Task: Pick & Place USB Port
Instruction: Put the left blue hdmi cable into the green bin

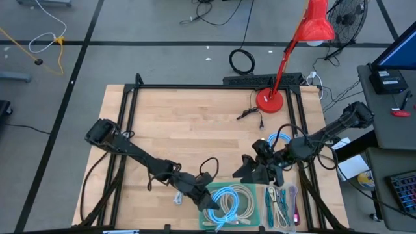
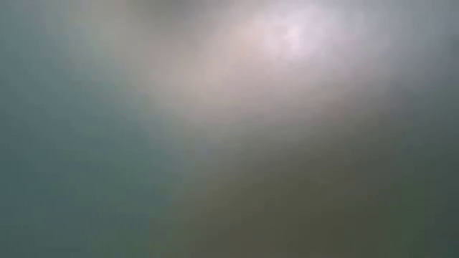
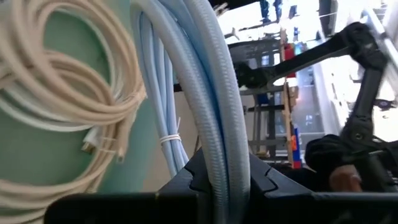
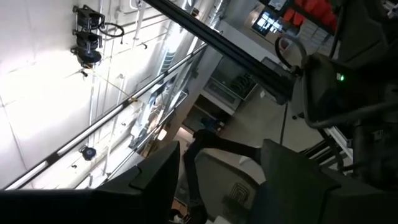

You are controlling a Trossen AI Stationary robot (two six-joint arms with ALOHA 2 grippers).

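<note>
Pale blue, the coiled cable is held up above the green tray at the table's near edge, and the left gripper is closed on a bundle of its strands in the air. In the left wrist view the blue cable runs lengthwise straight out from between the dark fingers, which sit tight against it on both sides; its long axis follows the gripper's own line. Below it in the tray rests a coil of cream cable, apart from the blue loops. Which way the cable's plug end faces cannot be told.

Relative to the green tray, a second tray with green and purple cables sits just beside it on the far side from the left arm. The right gripper hovers near that second tray, above the wooden table, tilted upward so its wrist view looks at the ceiling; its fingers stand well apart with nothing between them.

Farther from the tray, toward the back of the table, stands a red lamp, with a small black cable lying near its base. The low view shows only blur.
</note>
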